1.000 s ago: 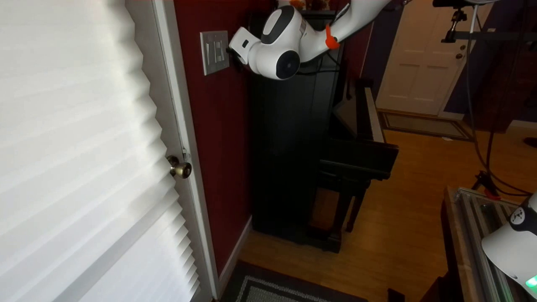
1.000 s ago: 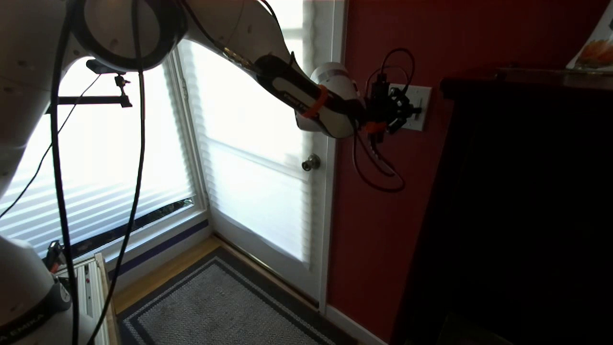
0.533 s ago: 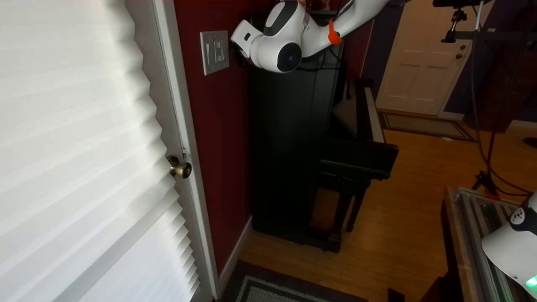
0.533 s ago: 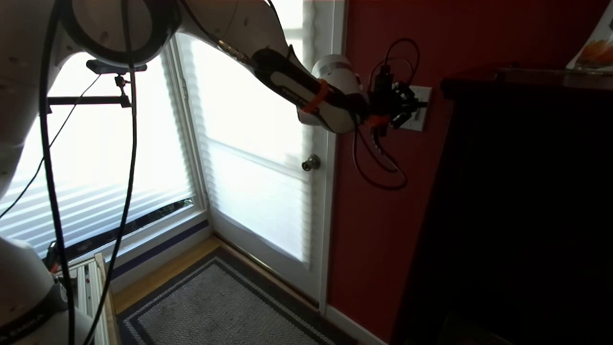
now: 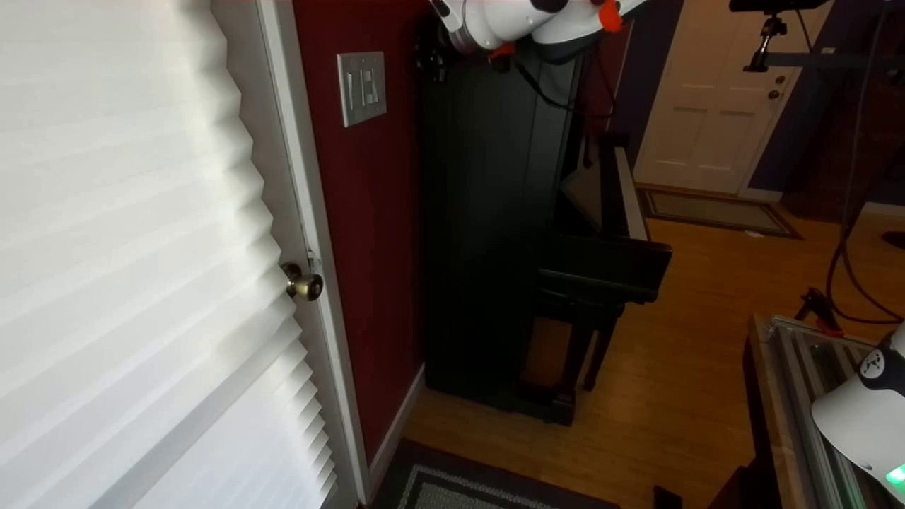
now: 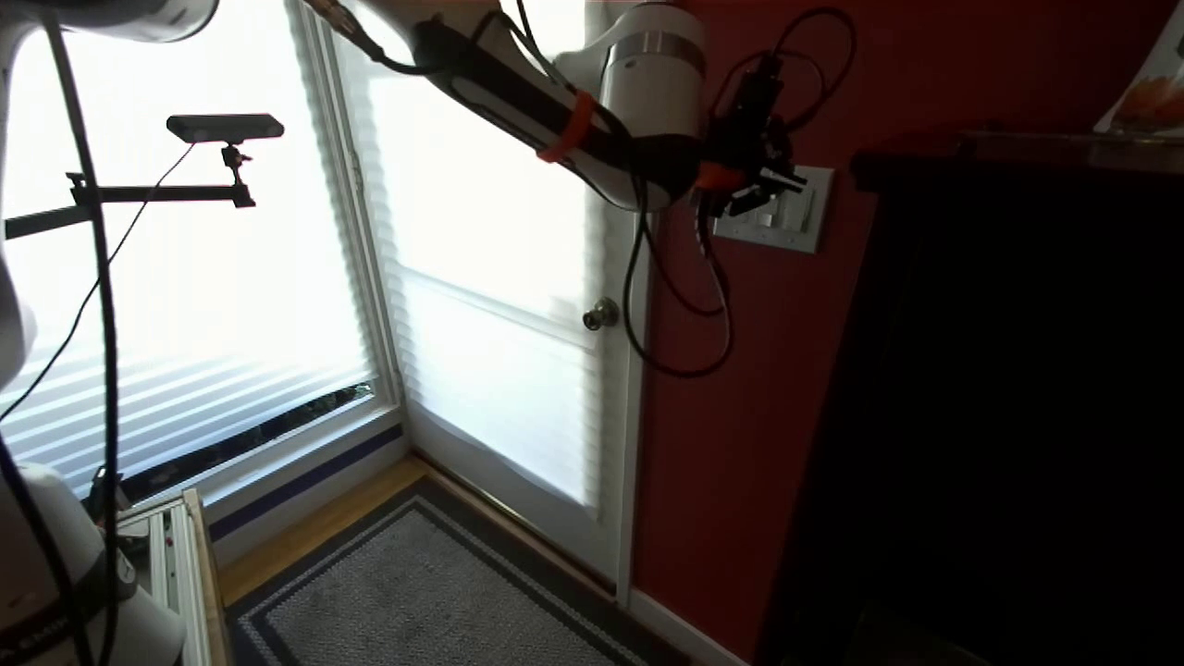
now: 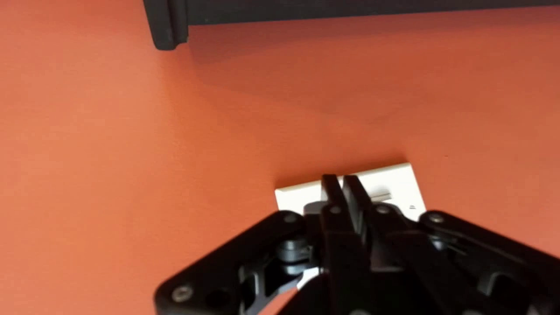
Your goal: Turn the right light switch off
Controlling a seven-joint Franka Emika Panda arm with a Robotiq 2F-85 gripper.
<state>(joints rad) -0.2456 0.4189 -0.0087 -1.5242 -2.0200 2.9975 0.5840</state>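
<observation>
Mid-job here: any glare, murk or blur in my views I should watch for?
In an exterior view, door blind blown out white, piano nearly lost in black; in the wrist view, gripper soft and out of focus, switch plate bright with a soft shadow beside it.

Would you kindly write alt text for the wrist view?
A black, two-fingered gripper, its fingertips nearly together, hides much of a white, rectangular switch plate on an orange-red wall; contact is unclear. Part of one light switch shows beside the fingertips. Dark, straight-edged furniture runs along the top.
</observation>
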